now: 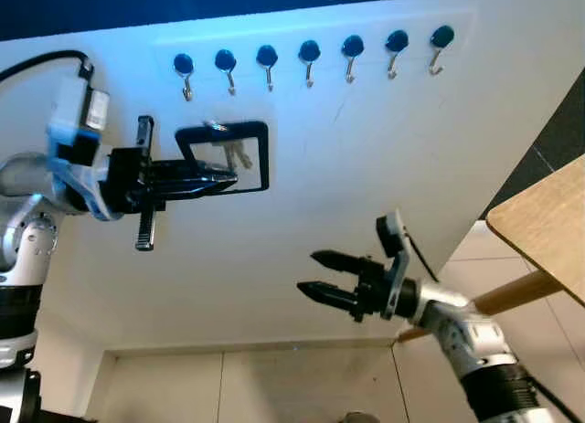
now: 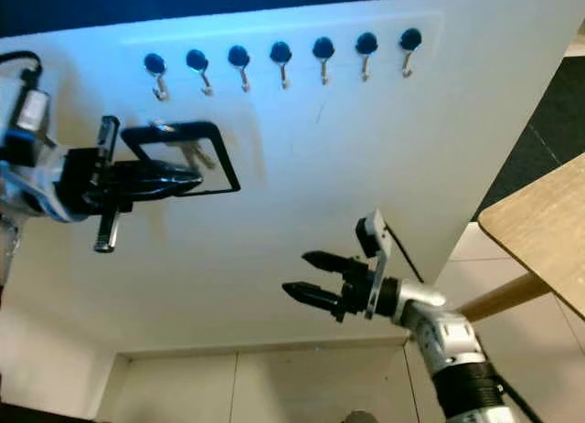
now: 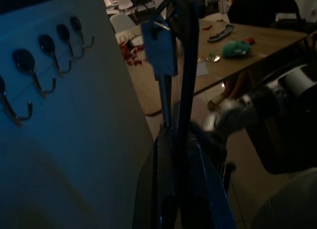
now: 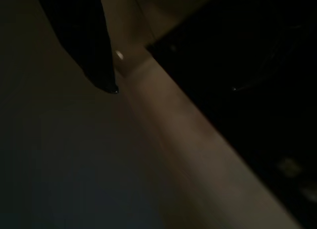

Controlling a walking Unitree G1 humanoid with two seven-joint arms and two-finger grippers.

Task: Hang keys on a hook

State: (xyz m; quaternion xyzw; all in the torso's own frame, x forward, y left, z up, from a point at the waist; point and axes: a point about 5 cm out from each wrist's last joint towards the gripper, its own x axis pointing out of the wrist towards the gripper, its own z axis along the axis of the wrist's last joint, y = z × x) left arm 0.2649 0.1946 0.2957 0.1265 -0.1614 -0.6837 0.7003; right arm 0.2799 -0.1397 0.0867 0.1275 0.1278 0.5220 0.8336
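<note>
The left gripper [image 1: 215, 178] pinches the lower bar of a black rectangular key ring [image 1: 226, 155], its long side level, held in front of the white wall [image 1: 366, 195]. Keys [image 1: 236, 152] dangle inside it, pointing down. Seven hooks [image 1: 309, 59] line up above; the ring sits below the second and third. The right gripper [image 1: 309, 273], lower, has fingers spread apart.

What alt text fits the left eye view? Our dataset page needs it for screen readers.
The left claw holds a black rectangular key ring with keys in front of a white board, just below a row of seven hooks. The right claw hangs open lower down, beside a wooden table.
</note>
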